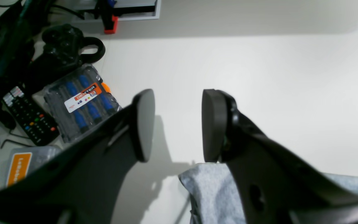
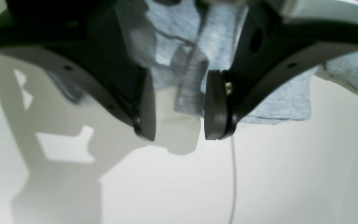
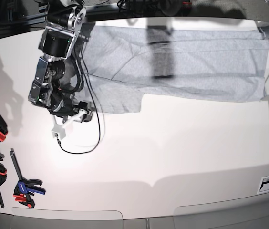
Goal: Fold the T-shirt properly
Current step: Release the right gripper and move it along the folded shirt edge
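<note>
Across top of base view: large light heather-grey cotton T-shirt point(image 3: 182, 67) spread flat on white table point(image 3: 172, 157). Left gripper point(image 1: 177, 124) jaws apart, empty, above shirt corner. Right gripper point(image 2: 179, 105) jaws apart, empty, over sleeve edge. Your risk: loose black cable point(image 3: 94, 129) near hem could snag, dragging cloth into wrinkles.

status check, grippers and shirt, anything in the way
Left gripper open, empty, at the T-shirt edge. Right gripper open, empty. Shirt spread along the table's far side. Nothing blocking.
</note>
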